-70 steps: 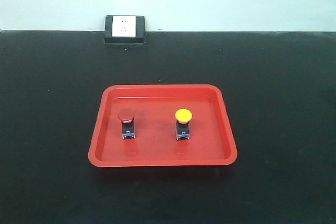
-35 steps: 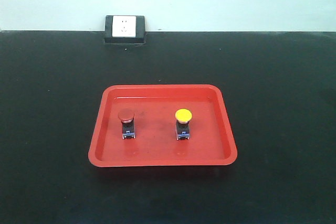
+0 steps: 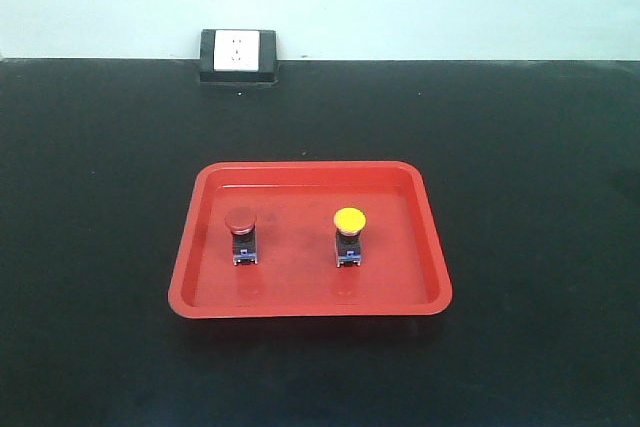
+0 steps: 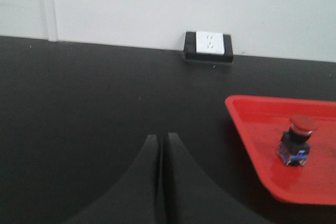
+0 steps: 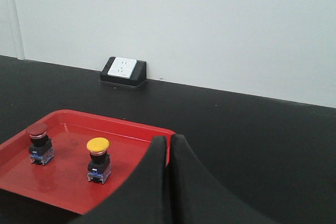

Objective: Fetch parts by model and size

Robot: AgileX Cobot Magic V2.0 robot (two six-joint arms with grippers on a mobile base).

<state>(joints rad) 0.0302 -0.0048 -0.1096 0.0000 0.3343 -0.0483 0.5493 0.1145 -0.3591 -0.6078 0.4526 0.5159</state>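
Two push-button parts stand upright in a red tray (image 3: 310,172). The red-capped one (image 3: 240,234) is on the tray's left, the yellow-capped one (image 3: 349,235) on its right, each on a dark base with blue terminals. My left gripper (image 4: 160,137) is shut and empty over the black table, left of the tray (image 4: 252,124) and the red button (image 4: 297,146). Shut and empty too, my right gripper (image 5: 169,138) sits by the tray's right rim (image 5: 126,125), to the right of the yellow button (image 5: 99,159) and the red button (image 5: 40,143). Neither gripper appears in the front view.
A white wall socket in a black housing (image 3: 238,54) rests on the black tabletop (image 3: 520,147) at the back, against the pale wall. It also shows as the socket (image 4: 208,46) in the left wrist view and the socket (image 5: 123,70) in the right.
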